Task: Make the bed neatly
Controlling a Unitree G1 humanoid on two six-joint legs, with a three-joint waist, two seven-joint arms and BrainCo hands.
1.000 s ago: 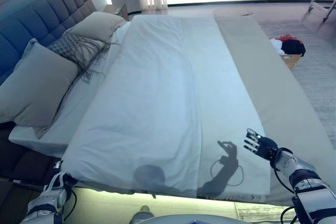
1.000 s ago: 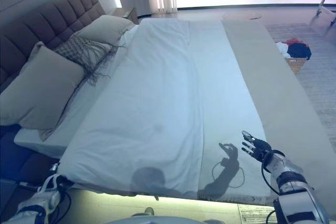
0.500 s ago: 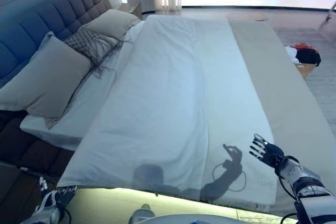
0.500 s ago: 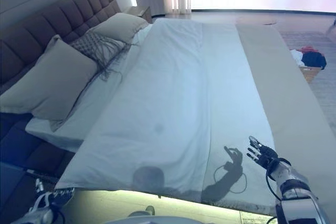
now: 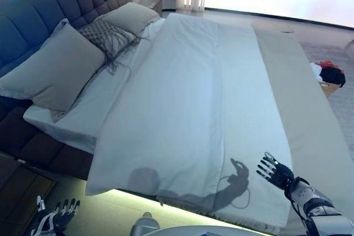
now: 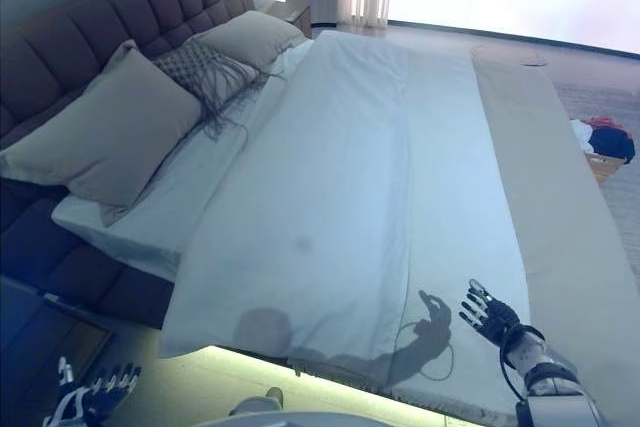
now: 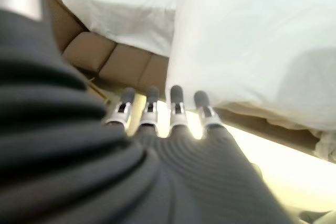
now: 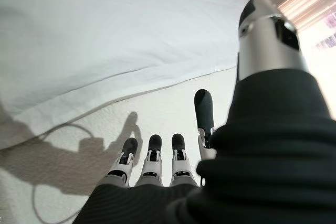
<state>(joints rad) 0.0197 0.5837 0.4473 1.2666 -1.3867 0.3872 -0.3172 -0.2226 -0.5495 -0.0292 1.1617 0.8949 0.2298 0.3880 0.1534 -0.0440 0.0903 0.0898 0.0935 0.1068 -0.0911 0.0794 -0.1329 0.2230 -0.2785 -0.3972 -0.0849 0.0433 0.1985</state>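
Note:
A white duvet point(image 5: 193, 92) lies flat along the bed, its near edge point(image 5: 166, 192) at the bed's side. A beige strip of bedding point(image 5: 301, 103) runs along its right. Pillows point(image 5: 58, 73) and a fringed cushion point(image 5: 108, 37) lie by the padded headboard point(image 5: 50, 12). My right hand point(image 5: 275, 172) hovers open just above the duvet's near right corner, holding nothing; its fingers point(image 8: 152, 156) are straight. My left hand point(image 5: 55, 220) is open and empty, low beside the bed below the duvet's near left corner point(image 7: 194, 77); its fingers point(image 7: 176, 103) are straight.
A box with dark and red clothes point(image 5: 331, 74) stands on the floor at the far right. A nightstand point(image 5: 152, 4) stands beyond the pillows. A lit strip point(image 5: 121, 203) glows under the bed's near side. White sheet point(image 5: 72, 120) shows left of the duvet.
The camera has shifted, so the bed sits further right and more slanted in view. My left hand has dropped lower away from the duvet's corner. My right hand stays open above the corner.

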